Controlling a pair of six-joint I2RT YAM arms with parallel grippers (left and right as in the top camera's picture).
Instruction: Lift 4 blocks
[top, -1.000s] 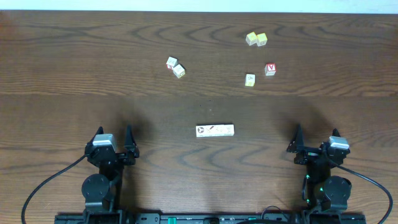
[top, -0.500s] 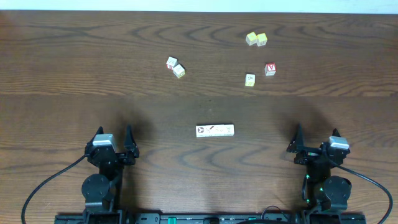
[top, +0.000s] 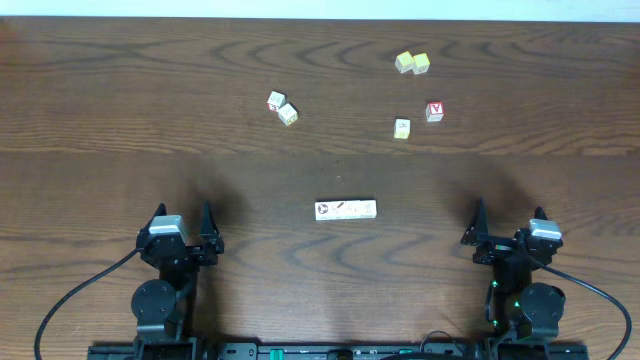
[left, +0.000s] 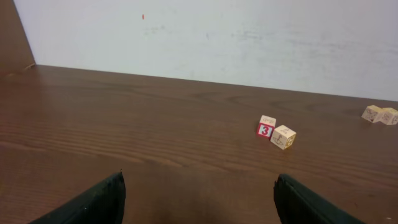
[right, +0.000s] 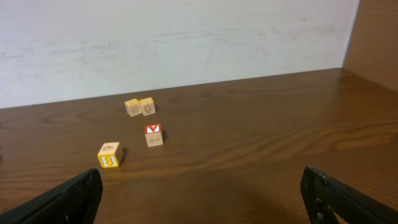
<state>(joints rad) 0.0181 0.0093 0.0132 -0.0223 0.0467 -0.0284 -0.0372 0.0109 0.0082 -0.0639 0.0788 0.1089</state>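
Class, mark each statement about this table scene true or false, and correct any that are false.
1. The left gripper and the right gripper are both open and empty. True.
2. The row of blocks lies on the table, in front of the scattered cubes. True.
3. The red V cube is stacked on another cube. False: it stands alone on the table.
4. The left gripper touches the row of blocks. False: it sits well apart, near the table's front edge.
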